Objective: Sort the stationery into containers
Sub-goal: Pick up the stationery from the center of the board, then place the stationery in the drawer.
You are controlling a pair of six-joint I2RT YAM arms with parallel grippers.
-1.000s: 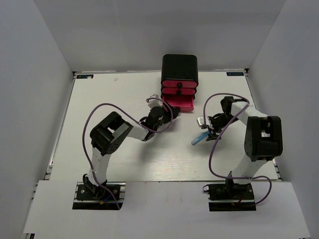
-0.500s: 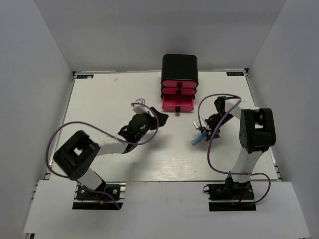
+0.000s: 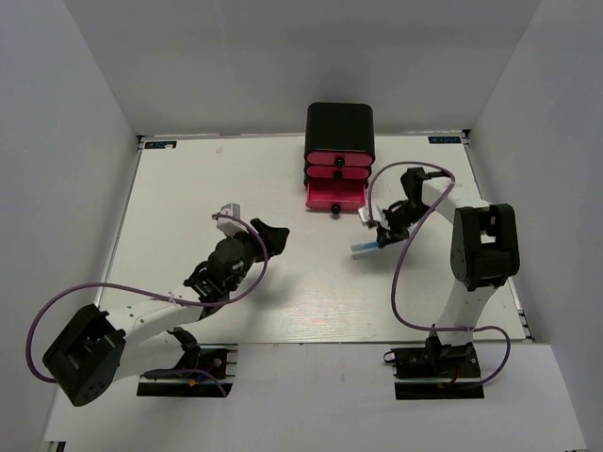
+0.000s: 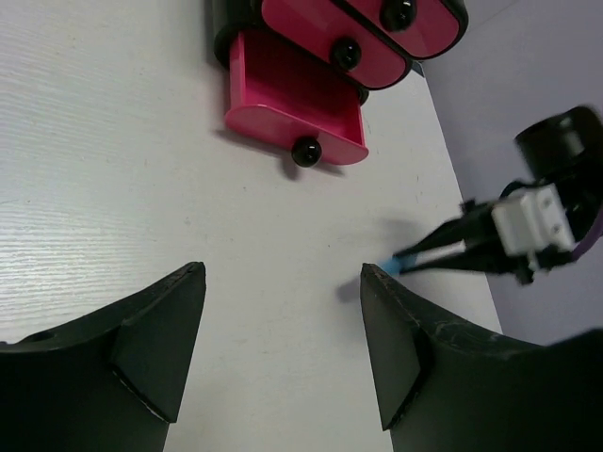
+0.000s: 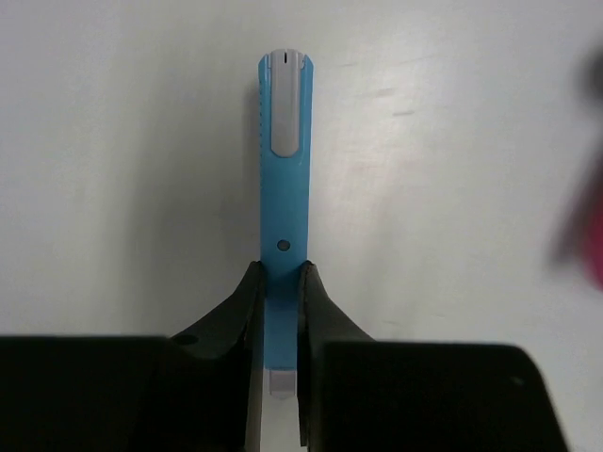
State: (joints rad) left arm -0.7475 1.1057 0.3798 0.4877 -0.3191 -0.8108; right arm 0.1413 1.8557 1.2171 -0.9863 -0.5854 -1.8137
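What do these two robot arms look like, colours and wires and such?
The left arm and right arm have white links with chunky black joint housings. A loose purple cable trails along each. The left gripper and right gripper have matte black, tapered fingers.

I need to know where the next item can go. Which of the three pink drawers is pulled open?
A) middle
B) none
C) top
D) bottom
D: the bottom drawer juts forward out of the black box, its inside showing, while the two drawers above sit flush. The right gripper holds the light-blue box cutter just off to that drawer's side.
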